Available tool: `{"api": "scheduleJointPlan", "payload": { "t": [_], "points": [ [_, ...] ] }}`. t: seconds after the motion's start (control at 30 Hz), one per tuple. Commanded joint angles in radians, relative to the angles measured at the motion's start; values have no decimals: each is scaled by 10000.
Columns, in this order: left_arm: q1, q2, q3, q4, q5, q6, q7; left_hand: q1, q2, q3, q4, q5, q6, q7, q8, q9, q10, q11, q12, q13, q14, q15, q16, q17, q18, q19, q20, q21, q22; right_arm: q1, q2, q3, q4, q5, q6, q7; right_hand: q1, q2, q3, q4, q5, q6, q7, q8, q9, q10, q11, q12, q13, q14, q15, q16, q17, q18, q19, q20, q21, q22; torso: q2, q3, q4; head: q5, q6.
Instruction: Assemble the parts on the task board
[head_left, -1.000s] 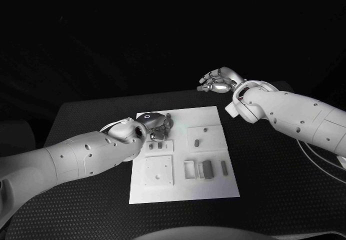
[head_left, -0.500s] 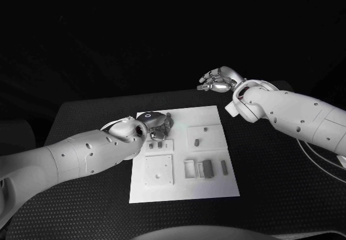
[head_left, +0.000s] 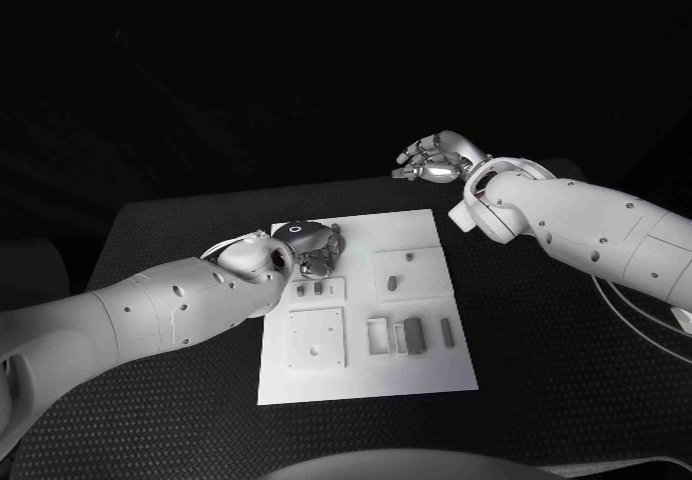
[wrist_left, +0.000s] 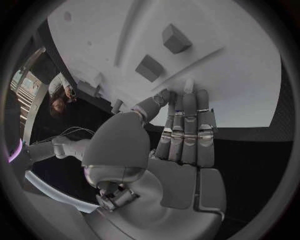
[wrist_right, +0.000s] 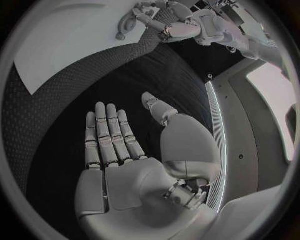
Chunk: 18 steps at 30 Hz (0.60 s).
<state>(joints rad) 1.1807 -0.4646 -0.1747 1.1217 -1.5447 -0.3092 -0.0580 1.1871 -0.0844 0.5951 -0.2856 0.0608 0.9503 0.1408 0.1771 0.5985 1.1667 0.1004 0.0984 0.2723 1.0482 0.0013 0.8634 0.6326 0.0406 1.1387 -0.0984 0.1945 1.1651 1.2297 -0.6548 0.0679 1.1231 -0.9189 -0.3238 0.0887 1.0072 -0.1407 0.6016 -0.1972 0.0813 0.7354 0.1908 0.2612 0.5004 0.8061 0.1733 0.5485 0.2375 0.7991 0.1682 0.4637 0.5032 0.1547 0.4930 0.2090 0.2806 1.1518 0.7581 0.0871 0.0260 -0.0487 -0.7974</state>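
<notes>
**Left hand at the board's far-left corner; right hand idle off the board**

Left hand (head_left: 306, 245): positioned over the far-left corner of the task board (head_left: 418, 360). In the left wrist view the fingers (wrist_left: 185, 131) lie straight and pressed side by side, tips toward the board surface; nothing is visibly held. Whether the tips touch the board cannot be told.

Parts: two small grey blocks (wrist_left: 162, 52) stand upright on a raised panel directly ahead of the fingertips, one beyond the other. This hand is judged the nearer one for the next pick. Further slim parts (head_left: 414, 337) stand in a recessed holder toward the board's near side, long axes running near-to-far.

Surfaces: board smooth, matt white; table (head_left: 562, 330) black, finely textured.

Right hand (head_left: 433, 160): raised beyond the board's far-right corner, well apart from the parts, fingers loosely spread, holding nothing.
</notes>
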Motion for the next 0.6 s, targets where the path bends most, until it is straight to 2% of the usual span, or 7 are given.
{"api": "scheduleJointPlan", "payload": {
  "t": [0.03, 0.3, 0.6],
  "points": [
    [-180, 37, -105, -109, -102, 573, -134, 98, -21, 60, -21, 9, 81, -7, 65, -18, 41, 76, -88, -127, 68, -3, -44, 24, 135, 85, 8, 55, 21, -4, 8, 5, 12, 26, 84, 131, 7, 66, -46, -4, -23, -63, 359, 29, -15, 67, 19, -52, -17, -21, 55, -59, 17, -159, -83, -20, -51, 20, -11, 0, 7, -1, -25],
    [-210, 19, -122, -142, -142, 463, -93, 106, 20, 41, -22, 12, 385, -42, 275, -65, 458, -44, -89, -131, 405, -123, -36, 226, 173, 379, -88, 163, 172, -4, 2, 5, 12, 27, 82, 145, 8, 58, -51, -1, -23, -65, 359, 31, -19, 64, 22, -57, -41, -24, 59, -77, 22, -161, -89, -21, -65, 31, -20, -4, 1, -10, -53],
    [-211, 14, -127, -172, -210, 309, -73, 213, 29, 132, -32, 40, 699, -111, 473, -131, 878, -195, -122, -116, 798, -275, -11, 485, 187, 702, -236, 294, 398, -4, 0, 5, 13, 30, 91, 151, 11, 54, -55, 1, -23, -65, 358, 33, -22, 63, 24, -60, -61, -26, 63, -93, 26, -164, -93, -21, -75, 41, -17, -9, 2, -5, -30]
  ]
}}
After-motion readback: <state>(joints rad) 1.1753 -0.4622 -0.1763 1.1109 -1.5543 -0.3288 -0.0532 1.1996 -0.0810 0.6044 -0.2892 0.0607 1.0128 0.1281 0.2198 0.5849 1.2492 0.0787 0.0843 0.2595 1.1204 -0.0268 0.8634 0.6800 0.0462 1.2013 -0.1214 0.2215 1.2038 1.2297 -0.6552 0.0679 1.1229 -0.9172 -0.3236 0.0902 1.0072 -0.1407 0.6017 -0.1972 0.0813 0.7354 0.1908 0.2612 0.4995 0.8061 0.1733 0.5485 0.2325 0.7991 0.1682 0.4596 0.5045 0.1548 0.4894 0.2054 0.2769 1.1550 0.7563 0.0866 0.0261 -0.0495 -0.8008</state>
